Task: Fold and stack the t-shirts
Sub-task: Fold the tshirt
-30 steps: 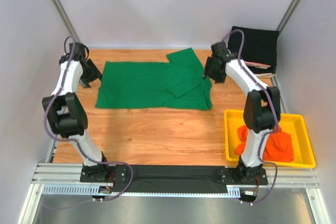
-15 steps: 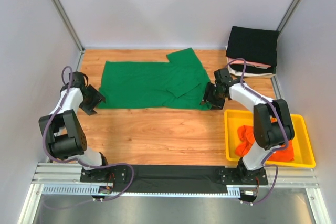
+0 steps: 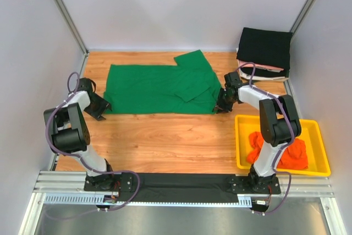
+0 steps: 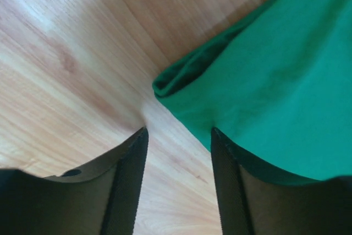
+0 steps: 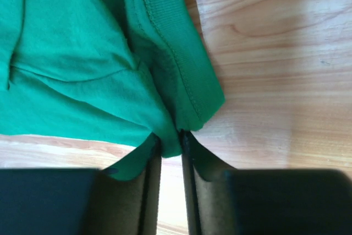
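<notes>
The bright green t-shirt (image 3: 159, 89) lies spread flat on the wooden table, one sleeve folded in at its right end. My right gripper (image 5: 170, 138) is shut on the shirt's near right corner (image 5: 181, 119); in the top view it (image 3: 223, 105) sits low at that corner. My left gripper (image 4: 179, 133) is open just short of the near left corner (image 4: 165, 83), with bare wood between its fingers; its right finger (image 4: 231, 180) overlaps the cloth's edge. An orange t-shirt (image 3: 278, 149) lies crumpled in the tray. A folded black t-shirt (image 3: 265, 48) tops a stack with a pale one (image 3: 264, 72).
The yellow tray (image 3: 316, 130) stands at the near right, beside the right arm. The folded stack sits in the back right corner. White walls and metal posts close in the table on three sides. A rail with the arm bases runs along the near edge.
Both arms swung down from the shirt's far side to its near corners. The right gripper closed on the near right corner. The left gripper stayed open.
</notes>
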Robot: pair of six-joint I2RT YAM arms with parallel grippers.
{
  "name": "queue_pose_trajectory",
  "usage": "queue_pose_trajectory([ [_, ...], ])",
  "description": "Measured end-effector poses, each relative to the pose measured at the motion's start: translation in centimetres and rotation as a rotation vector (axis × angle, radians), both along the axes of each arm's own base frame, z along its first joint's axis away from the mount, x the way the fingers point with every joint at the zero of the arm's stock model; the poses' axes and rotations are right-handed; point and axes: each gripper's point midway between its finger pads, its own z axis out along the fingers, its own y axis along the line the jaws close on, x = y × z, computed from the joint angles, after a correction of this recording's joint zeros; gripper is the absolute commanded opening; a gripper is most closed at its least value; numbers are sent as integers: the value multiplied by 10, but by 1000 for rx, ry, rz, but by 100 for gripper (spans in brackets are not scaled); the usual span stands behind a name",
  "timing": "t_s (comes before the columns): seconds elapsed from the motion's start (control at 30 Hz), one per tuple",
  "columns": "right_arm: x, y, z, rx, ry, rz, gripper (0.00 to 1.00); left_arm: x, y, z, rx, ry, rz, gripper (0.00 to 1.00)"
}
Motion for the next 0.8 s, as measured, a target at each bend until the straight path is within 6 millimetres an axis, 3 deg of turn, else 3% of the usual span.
queue_pose_trajectory([
  [0.2,3,2,-1,20,-1,10,0,12,7,-6,10,12,48,24],
  [0.23,4,3,-1,25,1,13,0,15,8,-7,10,14,56,8],
  [0.27,6,3,-1,25,1,16,0,20,10,-6,9,16,62,1],
  [0.4,23,5,10,15,-5,34,0,49,17,4,8,19,54,0],
  [0.5,46,7,43,11,-72,42,0,76,23,36,32,-55,33,0],
  [0.57,58,7,73,12,-152,35,0,82,26,64,62,-119,24,0],
  [0.7,46,0,116,22,-258,17,0,57,28,108,103,-210,26,0],
  [0.8,8,-5,101,36,-221,0,0,20,26,102,105,-195,41,0],
])
